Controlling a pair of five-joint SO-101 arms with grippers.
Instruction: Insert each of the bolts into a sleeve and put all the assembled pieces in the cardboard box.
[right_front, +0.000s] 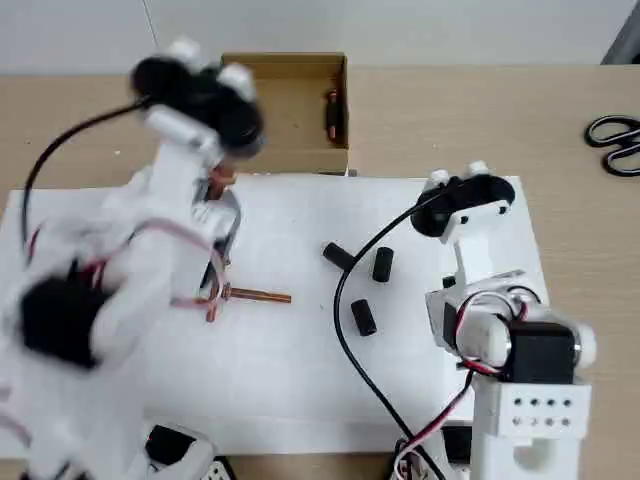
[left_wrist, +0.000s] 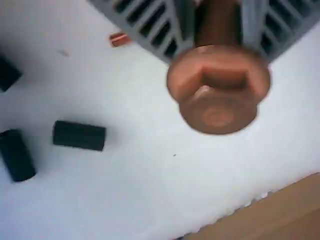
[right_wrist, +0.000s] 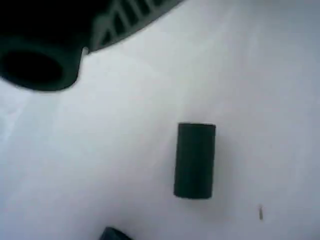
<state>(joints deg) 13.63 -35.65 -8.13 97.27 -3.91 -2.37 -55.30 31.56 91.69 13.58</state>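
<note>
Step in hand: mating a bolt with a sleeve in the air between the two arms, as I judge it.
Left hand (left_wrist: 217, 15): closed on the held bolt (left_wrist: 217, 90) by its shank, with the hex head pointing back at the wrist camera, so the free tip faces away.
Right hand (right_front: 452, 280): appears closed on the held sleeve (right_wrist: 35, 67), whose open bore faces the wrist camera. It hangs over the right side of the white mat (right_front: 300, 390).
Loose bolt (right_front: 258, 295): lying flat on the mat beside the left arm.
Loose sleeves: three on the mat between the arms – one (right_front: 338, 256), a second (right_front: 382, 263) just beside it, and a third (right_front: 363, 317) nearer the robot.
Cardboard box (right_front: 285, 158): on the wooden surface (right_front: 440, 120) at the far edge of the mat. One assembled piece (right_front: 333, 115) lies against its right wall.
Progress: one piece boxed, one pair in the hands, so early on.
Doing it well: bring shank and bore onto a single line before closing the gap – a tilted bolt will likely catch on the sleeve's rim. Keep the sleeve steady, feed the bolt slowly, and keep the left grip near the head so the shank is free to enter.
Risk: a sideways push could twist the sleeve in its grip or knock it loose.
</note>
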